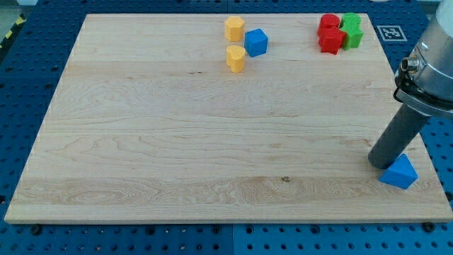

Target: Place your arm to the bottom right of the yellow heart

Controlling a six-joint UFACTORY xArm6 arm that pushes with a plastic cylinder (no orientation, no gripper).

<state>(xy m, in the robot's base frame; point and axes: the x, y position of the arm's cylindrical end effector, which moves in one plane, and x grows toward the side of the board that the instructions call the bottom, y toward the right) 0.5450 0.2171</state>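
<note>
the yellow heart point(236, 58) lies on the wooden board point(177, 134) toward the far side, a little right of the middle. just beyond it sits a second yellow block point(234, 28), roughly six-sided, and a blue cube point(256, 42) is just beside the heart on its right and slightly farther back. the three form a tight little group, close to each other; whether they touch cannot be told.

my tip point(381, 163) is at the near right of the board, well apart from the yellow heart, which lies far off to its left and toward the far edge. the rod carries nothing; its lower end rests against or just beside a blue triangular block point(399, 172), which sits at its near right by the board's right edge.

at the far right corner, a red cluster point(330, 34) and a green cluster point(351, 30) are packed together, the green on the right of the red.
</note>
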